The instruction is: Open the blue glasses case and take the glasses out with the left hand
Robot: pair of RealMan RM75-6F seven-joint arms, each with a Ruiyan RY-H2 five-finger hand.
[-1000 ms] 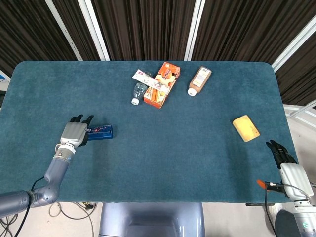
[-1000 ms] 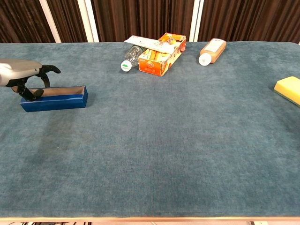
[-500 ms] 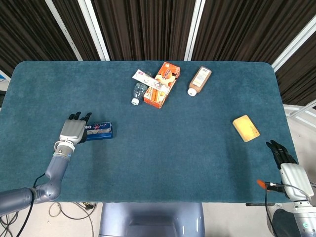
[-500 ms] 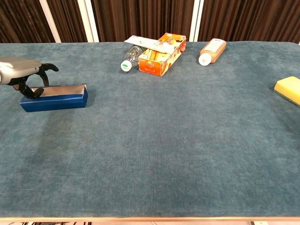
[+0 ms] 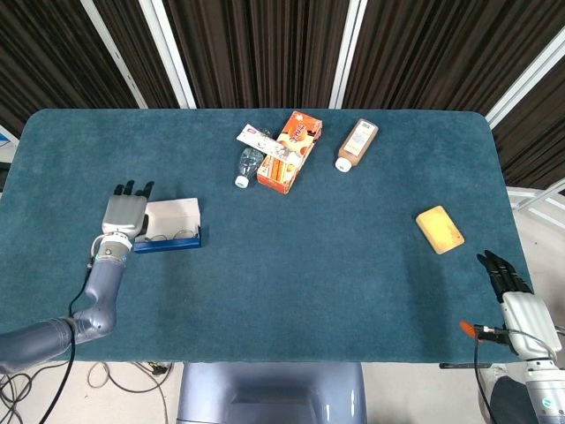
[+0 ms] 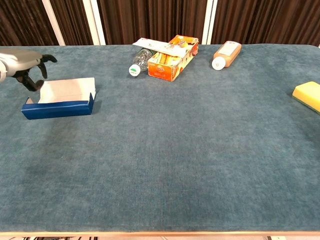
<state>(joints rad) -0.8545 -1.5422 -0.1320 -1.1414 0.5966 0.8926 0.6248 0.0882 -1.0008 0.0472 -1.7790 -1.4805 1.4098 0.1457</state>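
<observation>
The blue glasses case [image 5: 168, 242] lies at the table's left side with its lid [image 5: 173, 213] swung back, showing a white lining. Thin-framed glasses [image 5: 169, 235] lie inside the case. The chest view shows the case [image 6: 57, 108] and its raised lid [image 6: 67, 89], with the glasses hidden behind the front wall. My left hand [image 5: 125, 212] is at the lid's left end, and its curled fingers [image 6: 30, 79] touch that end without clasping it. My right hand [image 5: 515, 294] hangs off the table's right front corner with its fingers spread, holding nothing.
At the back centre lie an orange snack box [image 5: 290, 150], a clear water bottle [image 5: 248, 166] and a small white packet [image 5: 254, 136]. A brown bottle [image 5: 357, 144] lies to their right. A yellow sponge [image 5: 440, 229] sits near the right edge.
The case lid has swung from nearly closed to fully back, uncovering the glasses. My left hand moved away with the lid. The right hand has not moved.
</observation>
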